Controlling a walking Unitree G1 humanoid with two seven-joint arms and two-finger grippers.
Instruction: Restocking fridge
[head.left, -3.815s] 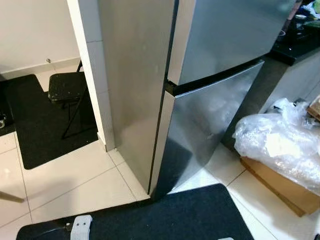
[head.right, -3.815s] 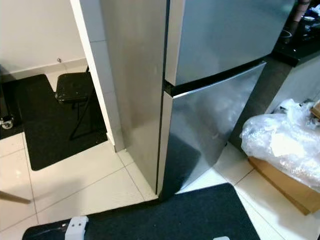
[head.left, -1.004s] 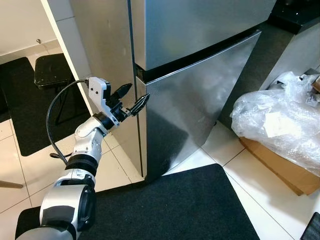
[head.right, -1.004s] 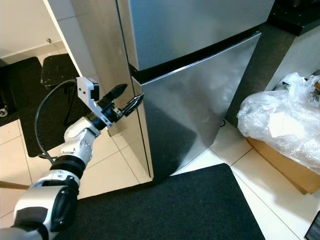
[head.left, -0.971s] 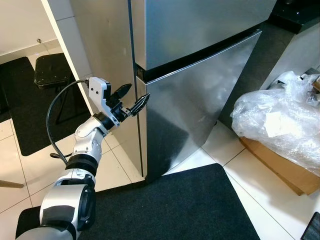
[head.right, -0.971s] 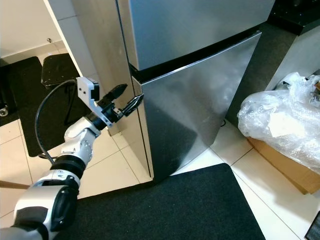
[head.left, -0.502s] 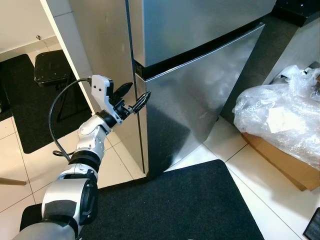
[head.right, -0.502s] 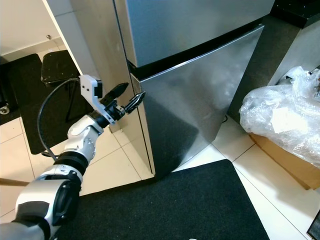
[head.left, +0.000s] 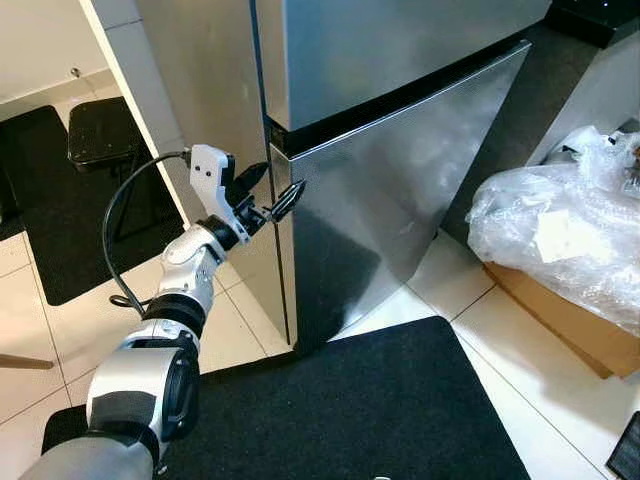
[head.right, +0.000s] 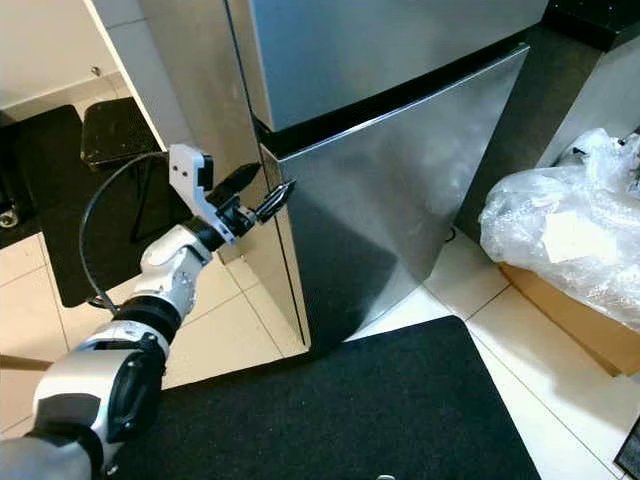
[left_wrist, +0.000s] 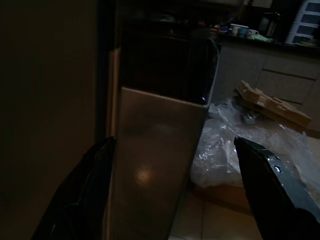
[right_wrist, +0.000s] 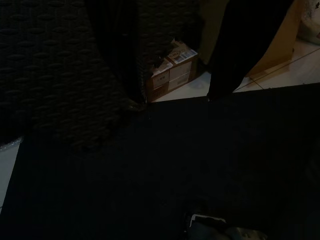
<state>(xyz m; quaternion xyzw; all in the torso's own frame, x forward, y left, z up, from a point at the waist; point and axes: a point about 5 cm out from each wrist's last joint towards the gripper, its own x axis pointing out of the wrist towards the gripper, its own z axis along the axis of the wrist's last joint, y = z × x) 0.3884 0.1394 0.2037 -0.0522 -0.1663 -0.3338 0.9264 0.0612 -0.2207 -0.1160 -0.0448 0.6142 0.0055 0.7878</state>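
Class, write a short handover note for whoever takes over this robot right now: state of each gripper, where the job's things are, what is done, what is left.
Left gripper: open, at the left edge of the lower fridge door, fingers either side of that edge.
Right gripper: hangs idle over the black mat.
Fridge: both doors shut.
Done: left gripper is placed at the door edge.
Left: open the door, restock.
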